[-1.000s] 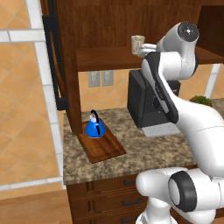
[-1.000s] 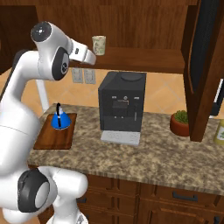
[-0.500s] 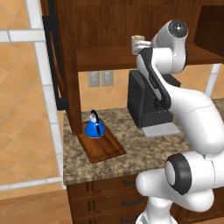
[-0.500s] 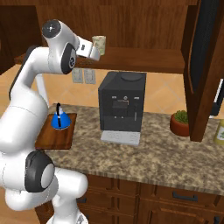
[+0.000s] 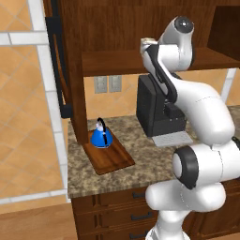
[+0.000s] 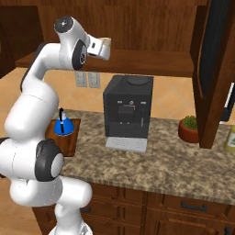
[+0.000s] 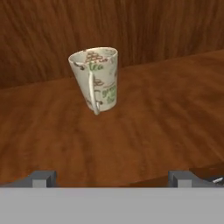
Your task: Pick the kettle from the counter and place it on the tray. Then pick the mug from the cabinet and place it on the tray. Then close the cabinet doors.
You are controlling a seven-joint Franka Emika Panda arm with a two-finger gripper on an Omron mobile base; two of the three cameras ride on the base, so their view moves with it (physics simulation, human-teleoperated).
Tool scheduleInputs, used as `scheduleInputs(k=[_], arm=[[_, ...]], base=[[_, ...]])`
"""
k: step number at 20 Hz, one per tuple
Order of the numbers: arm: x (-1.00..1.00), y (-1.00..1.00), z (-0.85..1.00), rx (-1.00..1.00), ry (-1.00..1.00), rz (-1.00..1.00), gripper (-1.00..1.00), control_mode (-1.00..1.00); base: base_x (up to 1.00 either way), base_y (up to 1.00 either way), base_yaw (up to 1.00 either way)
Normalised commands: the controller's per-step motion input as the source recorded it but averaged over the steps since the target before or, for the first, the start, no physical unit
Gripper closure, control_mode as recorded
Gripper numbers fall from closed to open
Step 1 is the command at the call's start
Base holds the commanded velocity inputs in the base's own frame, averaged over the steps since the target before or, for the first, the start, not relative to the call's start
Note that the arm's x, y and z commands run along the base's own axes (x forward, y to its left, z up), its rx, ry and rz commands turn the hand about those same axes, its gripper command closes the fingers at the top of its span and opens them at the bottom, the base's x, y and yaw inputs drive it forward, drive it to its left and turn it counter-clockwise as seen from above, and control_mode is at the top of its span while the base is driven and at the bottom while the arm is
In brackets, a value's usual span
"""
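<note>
Count from where I stand, this moment:

- One kettle (image 5: 101, 137), blue.
- One tray (image 5: 108, 156).
- One mug (image 7: 96, 79).
- One coffee machine (image 6: 127, 108), black.
- One potted plant (image 6: 188, 129).
- Two wall outlet plates (image 5: 107, 84), side by side.
- One counter (image 6: 183, 166).
- One cabinet (image 5: 122, 62) with one inner shelf; two cabinet doors (image 6: 215, 69), one at each side.
- One yellowish bottle (image 6: 231, 139) at the far right edge, cut off by the frame.
- Drawer handles below the counter: partly hidden, no firm count.
</note>
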Motion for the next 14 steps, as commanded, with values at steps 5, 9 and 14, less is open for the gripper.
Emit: scheduleInputs(k=[5,9,14], arm=[[0.38,0.02,-0.12,0.0,0.0,-0.01,-1.0,-1.0],[0.4,0.02,-0.1,0.0,0.0,-0.05,-1.0,-1.0],[0.39,0.01,-0.01,0.0,0.0,-0.06,-1.0,-1.0]], base=[[0.0,0.0,0.0],[0.0,0.0,0.0],[0.0,0.0,0.0]])
